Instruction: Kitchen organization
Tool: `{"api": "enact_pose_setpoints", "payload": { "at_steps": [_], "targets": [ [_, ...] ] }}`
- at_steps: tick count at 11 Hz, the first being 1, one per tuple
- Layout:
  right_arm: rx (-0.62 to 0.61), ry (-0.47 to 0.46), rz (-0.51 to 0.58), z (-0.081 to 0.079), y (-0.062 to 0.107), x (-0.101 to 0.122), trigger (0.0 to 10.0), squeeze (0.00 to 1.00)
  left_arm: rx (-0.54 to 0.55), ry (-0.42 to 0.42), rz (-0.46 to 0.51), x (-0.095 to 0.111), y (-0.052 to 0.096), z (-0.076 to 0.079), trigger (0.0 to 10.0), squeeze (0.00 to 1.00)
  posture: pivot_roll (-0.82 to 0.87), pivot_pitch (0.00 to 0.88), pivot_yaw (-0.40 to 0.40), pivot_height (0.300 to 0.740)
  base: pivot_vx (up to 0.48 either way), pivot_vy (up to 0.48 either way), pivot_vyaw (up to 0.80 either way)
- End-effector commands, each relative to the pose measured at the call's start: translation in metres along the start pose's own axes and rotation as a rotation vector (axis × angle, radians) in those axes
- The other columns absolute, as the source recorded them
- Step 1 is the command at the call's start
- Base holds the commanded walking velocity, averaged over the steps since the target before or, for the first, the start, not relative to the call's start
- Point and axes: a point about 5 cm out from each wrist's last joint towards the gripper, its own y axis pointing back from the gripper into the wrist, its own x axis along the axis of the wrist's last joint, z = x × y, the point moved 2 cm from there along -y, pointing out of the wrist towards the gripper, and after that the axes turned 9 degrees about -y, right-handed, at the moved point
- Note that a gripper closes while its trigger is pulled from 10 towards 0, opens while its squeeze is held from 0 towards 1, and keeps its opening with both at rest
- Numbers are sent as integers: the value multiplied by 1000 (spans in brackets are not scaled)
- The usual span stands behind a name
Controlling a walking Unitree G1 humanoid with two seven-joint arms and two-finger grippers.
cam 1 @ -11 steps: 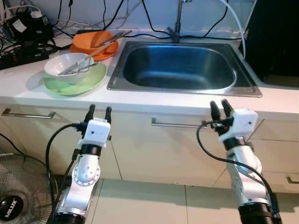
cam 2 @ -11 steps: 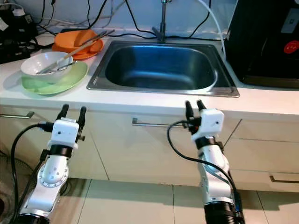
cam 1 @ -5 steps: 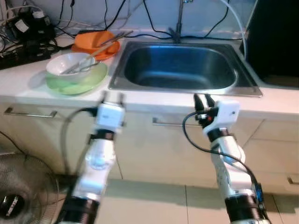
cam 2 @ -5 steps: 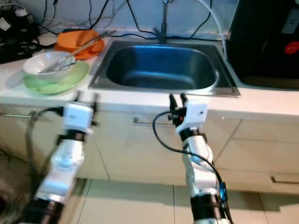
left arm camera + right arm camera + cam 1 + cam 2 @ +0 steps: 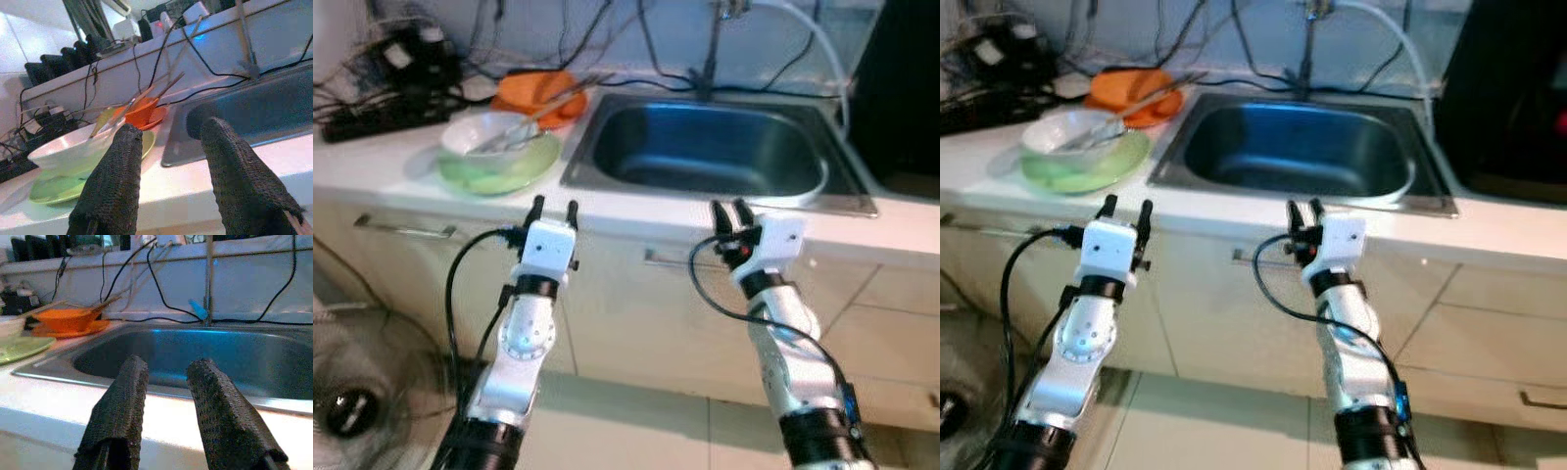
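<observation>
Left gripper: the left gripper [image 5: 554, 207] is raised in front of the white bench [image 5: 401, 166], higher than its near edge, just right of the green plate; its two black fingers [image 5: 113, 181] are spread with a clear gap and hold nothing.
Right gripper: the right gripper [image 5: 730, 211] is raised at the bench's near edge in front of the sink; its fingers [image 5: 120, 406] stand apart with a narrower gap, nothing between them.
Sink: a steel sink [image 5: 607, 183] is set into the bench, right of the dishes, with a tap [image 5: 713, 44] at its far rim and a pale hose [image 5: 822, 49] arching over its far right corner.
Green plate: a green plate [image 5: 529, 166] lies on the bench just left of the sink.
White bowl: a white bowl [image 5: 475, 142] sits on the green plate, with a utensil [image 5: 499, 140] lying in it.
Orange dishes: an orange bowl on an orange plate [image 5: 536, 91] stands farther back, touching or just beyond the green plate, with chopsticks [image 5: 570, 90] laid across it.
Cables: black cables and a power strip [image 5: 372, 113] lie at the far left of the bench, against the wall.
Drawers: cream drawer fronts below the bench carry metal handles [image 5: 399, 229].
Fan: a fan [image 5: 357, 392] stands on the tiled floor at near left.
Dark appliance: a black appliance [image 5: 1513, 88] stands on the bench right of the sink.
</observation>
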Motion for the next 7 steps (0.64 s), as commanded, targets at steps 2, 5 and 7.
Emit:
{"api": "enact_pose_setpoints", "payload": {
  "at_steps": [2, 5, 7],
  "targets": [
    [18, -24, -12, -8, -3, -1, 10000, 0, 6, -12, -18, -3, 2, -2, 10000, 0, 144, 50, 12, 740, 283, 0, 247],
    [1, -10, 6, -5, -9, 4, 10000, 0, 4, -11, -1, 1, -9, -2, 10000, 0, 131, 27, 24, 740, 305, 0, 444],
    [-5, -20, 2, -4, -9, 3, 10000, 0, 2, -10, 4, 2, -11, -1, 10000, 0, 134, 23, 22, 740, 311, 0, 341]
  ]
}}
